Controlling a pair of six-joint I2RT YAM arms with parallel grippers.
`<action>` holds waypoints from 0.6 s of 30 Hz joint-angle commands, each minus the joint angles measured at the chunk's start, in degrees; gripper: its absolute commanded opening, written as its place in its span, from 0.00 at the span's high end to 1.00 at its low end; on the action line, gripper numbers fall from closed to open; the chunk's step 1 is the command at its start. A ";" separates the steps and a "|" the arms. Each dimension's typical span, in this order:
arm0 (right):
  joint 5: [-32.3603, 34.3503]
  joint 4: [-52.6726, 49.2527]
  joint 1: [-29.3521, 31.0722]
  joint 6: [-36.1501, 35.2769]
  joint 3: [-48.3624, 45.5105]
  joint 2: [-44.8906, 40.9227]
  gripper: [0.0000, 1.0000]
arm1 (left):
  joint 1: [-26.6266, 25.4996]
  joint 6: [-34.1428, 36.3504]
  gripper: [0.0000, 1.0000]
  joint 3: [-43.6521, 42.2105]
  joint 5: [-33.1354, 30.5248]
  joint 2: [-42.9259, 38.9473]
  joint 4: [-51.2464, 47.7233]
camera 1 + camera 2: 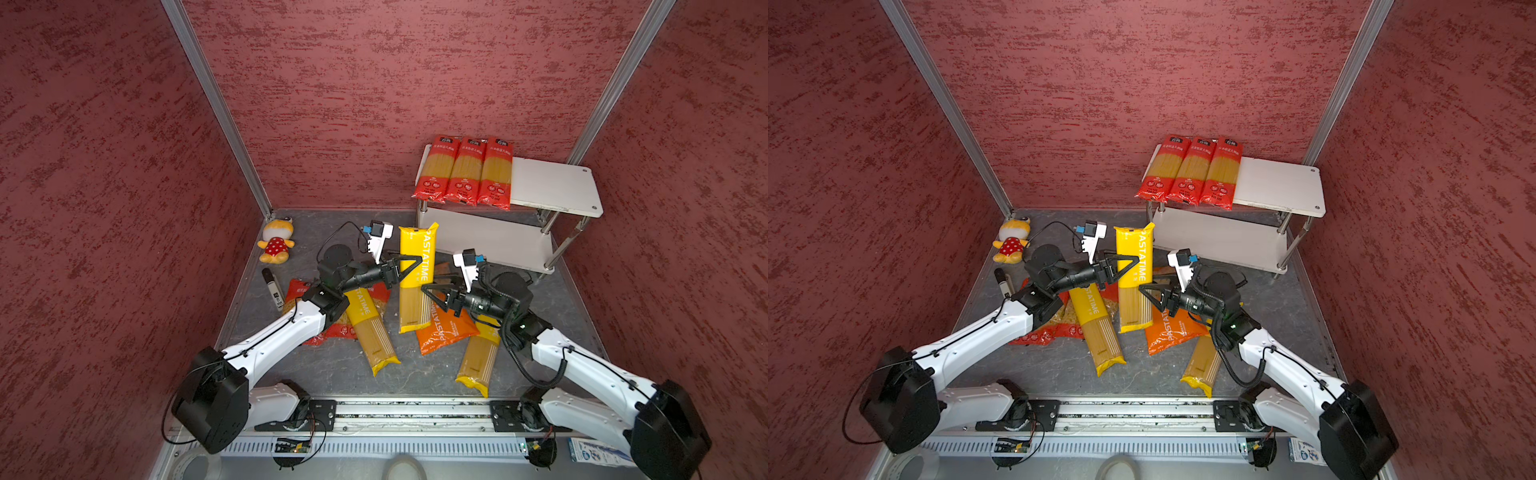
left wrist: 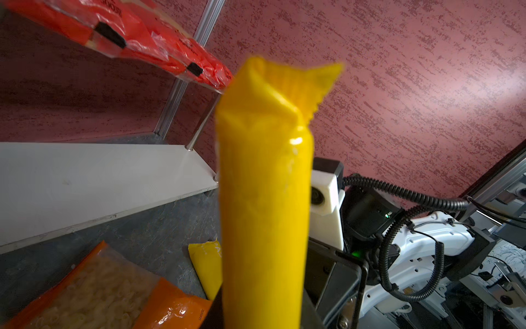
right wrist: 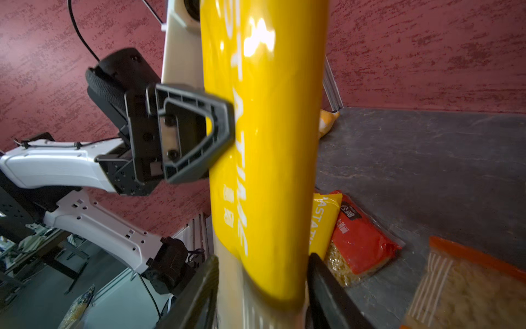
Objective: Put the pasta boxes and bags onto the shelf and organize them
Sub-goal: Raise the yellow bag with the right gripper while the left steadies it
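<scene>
A long yellow PASTATIME bag [image 1: 415,282] [image 1: 1133,286] stands upright in mid-air over the floor, in front of the shelf. My left gripper [image 1: 417,259] [image 2: 263,319] is shut on its yellow upper part. My right gripper [image 1: 426,289] [image 3: 262,299] is open, its jaws loosely on either side of the bag lower down. The shelf [image 1: 552,187] [image 1: 1279,187] holds three red spaghetti bags [image 1: 465,172] side by side on the left of its top board. On the floor lie a second yellow bag [image 1: 370,328], a third yellow bag [image 1: 478,361], an orange bag [image 1: 446,332] and red curly-pasta bags [image 1: 332,332].
A plush toy [image 1: 275,245] sits in the back left corner, with a black-and-white marker [image 1: 272,286] next to it. A blue-white pack [image 1: 594,453] lies by the right arm's base. Red walls close in three sides. The shelf's lower board [image 2: 85,176] is bare.
</scene>
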 commanded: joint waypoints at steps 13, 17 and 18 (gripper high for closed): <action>-3.46 14.34 -3.54 12.86 -2.83 0.17 0.34 | 0.74 -8.22 1.00 14.86 -2.50 4.34 15.14; -5.99 19.12 -3.68 15.38 -0.33 2.91 0.43 | 0.46 -10.04 1.00 15.82 -2.48 5.50 16.90; -6.54 20.18 -3.69 16.01 0.29 3.73 0.48 | 0.37 -10.14 1.00 16.08 -2.50 5.68 17.04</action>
